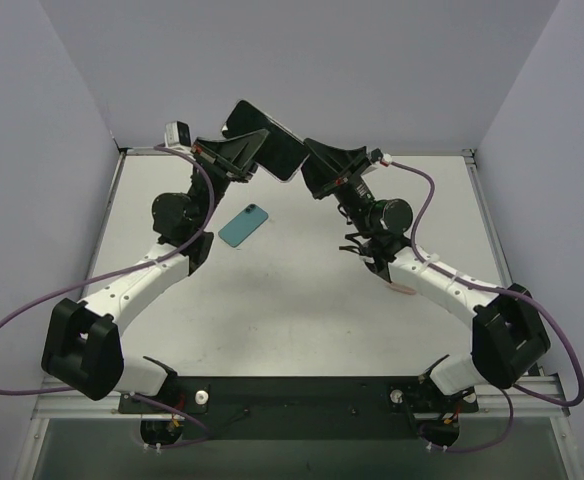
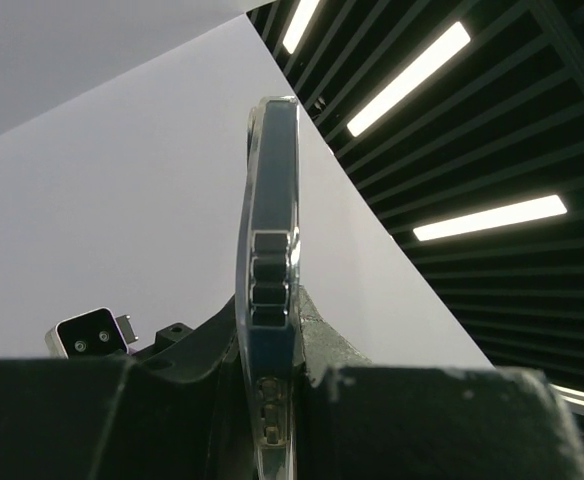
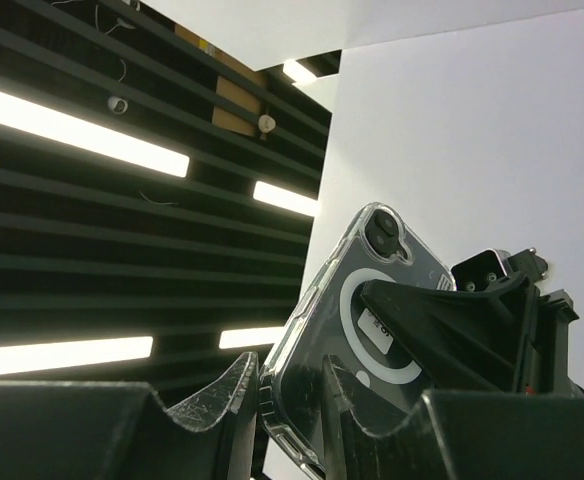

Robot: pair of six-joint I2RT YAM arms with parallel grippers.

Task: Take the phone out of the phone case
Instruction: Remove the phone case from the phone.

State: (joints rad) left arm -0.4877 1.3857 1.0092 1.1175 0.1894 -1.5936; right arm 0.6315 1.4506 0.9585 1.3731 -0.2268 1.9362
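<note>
A dark phone [image 1: 264,140] in a clear plastic case with a white ring on its back [image 3: 357,262] is held in the air between both arms, high above the far part of the white counter [image 1: 302,310] and not touching it. The left tool [image 2: 270,360] is clamped on it: in the left wrist view the thin edge of the case, with the side buttons, stands upright between the two black fingers. The right tool [image 3: 292,400] appears also closed on the lower edge of the case, one finger at each side, though the contact itself is partly hidden. In the top view the long axis goes diagonally, from far-left down to near-right. The camera end points away from the right tool, the ringed back is turned to the right wrist camera, and the dark face looks upward. I judge the phone to be stiff, rather heavy for its size and breakable at the glass, while the case is thinner, smooth and slippery, and it will bend at its rim and corners. So it seems better to hold the body firmly across its flat faces with one tool and to peel the rim of the case at one corner with the other, not to pull straight. A flat teal rectangle, probably another phone [image 1: 243,225], lies on the counter below, well apart from both tools.
</note>
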